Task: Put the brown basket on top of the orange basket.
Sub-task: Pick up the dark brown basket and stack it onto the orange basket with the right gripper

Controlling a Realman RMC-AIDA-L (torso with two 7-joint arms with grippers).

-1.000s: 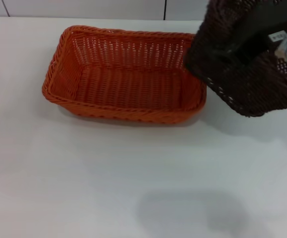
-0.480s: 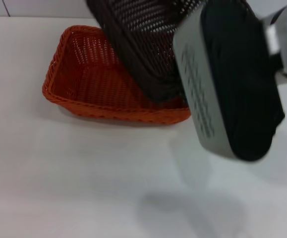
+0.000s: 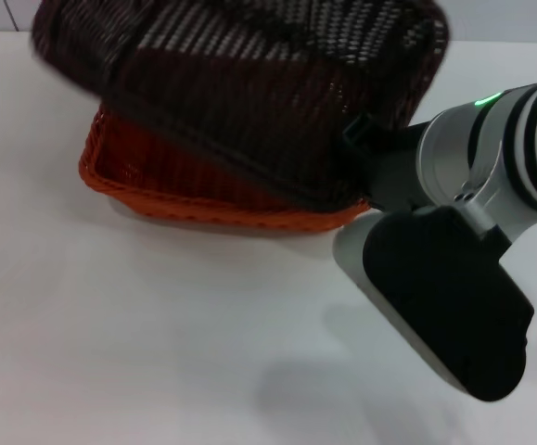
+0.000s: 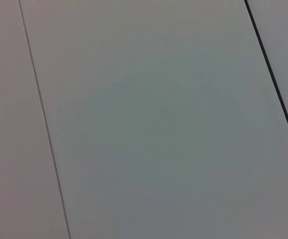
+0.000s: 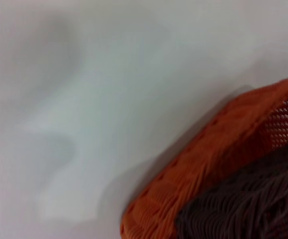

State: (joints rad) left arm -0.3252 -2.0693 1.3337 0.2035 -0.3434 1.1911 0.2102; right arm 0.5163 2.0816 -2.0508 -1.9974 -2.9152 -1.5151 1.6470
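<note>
White tabletop (image 3: 157, 352) fills the head view, with a pale wall behind it. On it sits the orange basket (image 3: 203, 199), its long axis running left to right across the robot's front; only its near rim and left corner show, because the brown basket (image 3: 249, 93) hangs over it and covers most of it.

Reaching in from the robot's right, the right arm (image 3: 472, 185) carries the brown basket by its right end. The right gripper itself is hidden behind the weave and the wrist housing, so I cannot tell how its fingers stand, though the basket, plainly off the table, must be held by it (a judgement, not something seen).

The brown basket is tilted, its open top turned toward the camera, its left end highest and its near right part low over the orange rim. Its long axis lies roughly along that of the orange basket. The right wrist view shows brown weave right against the orange wall (image 5: 203, 169), though contact cannot be confirmed.

The coming move probably turns on levelling: the brown basket extends leftward from the holding arm, and its raised left end needs to drop for the basket to nest squarely.

The left arm is out of the head view; its wrist camera sees only plain pale panels (image 4: 148, 124).
</note>
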